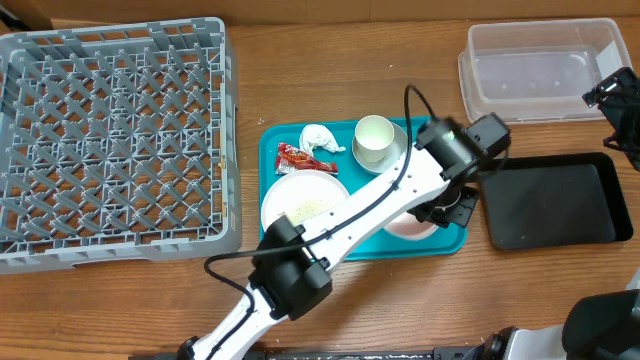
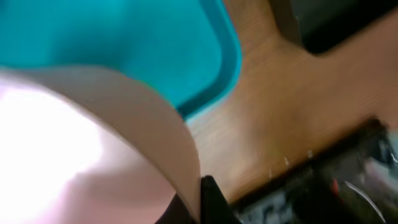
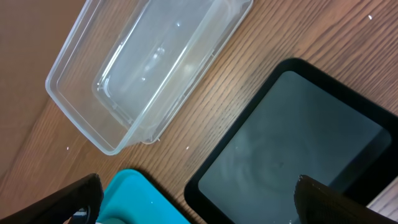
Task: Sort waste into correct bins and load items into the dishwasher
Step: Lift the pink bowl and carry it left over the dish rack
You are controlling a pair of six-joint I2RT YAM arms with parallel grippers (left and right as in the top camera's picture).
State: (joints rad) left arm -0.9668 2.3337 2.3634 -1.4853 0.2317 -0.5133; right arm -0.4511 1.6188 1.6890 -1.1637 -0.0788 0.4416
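Observation:
My left gripper (image 1: 438, 212) is shut on the rim of the pale bowl (image 1: 408, 229) at the teal tray's right end; in the left wrist view the rim of the bowl (image 2: 93, 155) is pinched between the fingers of the gripper (image 2: 198, 206). On the tray lie a red wrapper (image 1: 297, 157), a crumpled tissue (image 1: 322, 139), a white cup (image 1: 375, 140) and a large plate (image 1: 285, 190) with rice crumbs (image 1: 310, 208). My right gripper (image 3: 199, 199) hangs wide open and empty over the clear tub (image 3: 137, 68) and the black tray (image 3: 292, 143).
The grey dish rack (image 1: 110, 140) fills the table's left side. The teal tray (image 1: 268, 150) lies in the middle, the clear tub (image 1: 540, 70) at the back right and the black tray (image 1: 550, 200) in front of it. The left arm crosses the teal tray diagonally.

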